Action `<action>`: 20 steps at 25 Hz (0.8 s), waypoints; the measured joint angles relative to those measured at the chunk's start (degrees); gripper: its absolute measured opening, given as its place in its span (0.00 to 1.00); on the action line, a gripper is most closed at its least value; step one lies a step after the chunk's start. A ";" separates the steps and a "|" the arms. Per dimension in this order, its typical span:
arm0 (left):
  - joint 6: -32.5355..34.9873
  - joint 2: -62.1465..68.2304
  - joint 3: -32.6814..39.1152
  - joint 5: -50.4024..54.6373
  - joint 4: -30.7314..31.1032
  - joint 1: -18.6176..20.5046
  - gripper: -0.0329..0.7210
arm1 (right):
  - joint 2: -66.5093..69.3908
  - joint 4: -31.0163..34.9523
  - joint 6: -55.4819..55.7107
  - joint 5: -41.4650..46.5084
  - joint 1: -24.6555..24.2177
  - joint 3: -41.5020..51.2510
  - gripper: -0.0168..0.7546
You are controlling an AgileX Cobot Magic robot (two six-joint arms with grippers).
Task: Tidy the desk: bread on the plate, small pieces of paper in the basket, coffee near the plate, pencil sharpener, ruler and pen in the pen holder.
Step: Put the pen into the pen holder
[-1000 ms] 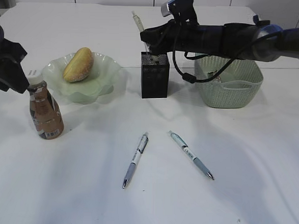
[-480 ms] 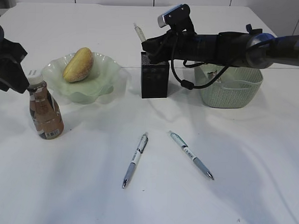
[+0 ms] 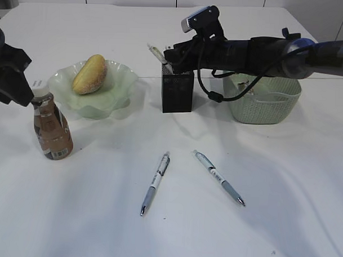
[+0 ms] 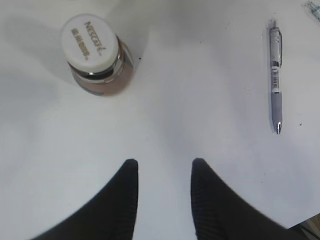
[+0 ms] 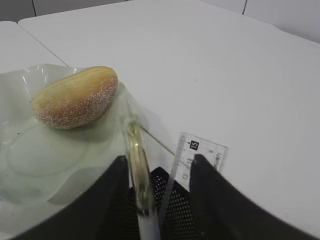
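Hovering over the pen holder, the right gripper is spread, a pen leaning inside beside the ruler. Two pens lie on the surface; the left gripper hangs released.

Three pens, one bottle, one bread.

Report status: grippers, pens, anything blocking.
Right gripper open over pen holder, pen leaning in it. Left gripper open, empty, by coffee bottle. Two pens on table, unobstructed.
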 joint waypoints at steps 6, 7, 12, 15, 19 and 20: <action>0.00 0.00 0.00 -0.42 0.00 0.00 0.36 | 0.00 0.00 0.11 -0.79 0.00 0.00 0.54; 0.00 0.00 0.00 -0.41 0.00 0.00 0.36 | -0.12 -0.04 0.11 -1.19 0.00 0.00 0.54; 0.00 0.00 0.00 -0.55 0.00 0.00 0.36 | -3.47 -6.36 6.38 -3.19 0.00 0.00 0.55; 0.00 0.00 0.00 -0.55 0.00 0.00 0.36 | -6.67 -15.21 15.78 -3.55 0.00 0.00 0.55; 0.00 0.00 0.00 -0.55 0.00 0.00 0.36 | -9.36 -28.68 28.23 -1.90 0.00 0.00 0.55; 0.00 0.00 0.00 -0.55 0.00 0.00 0.36 | -11.51 -42.51 37.54 3.98 0.00 0.00 0.52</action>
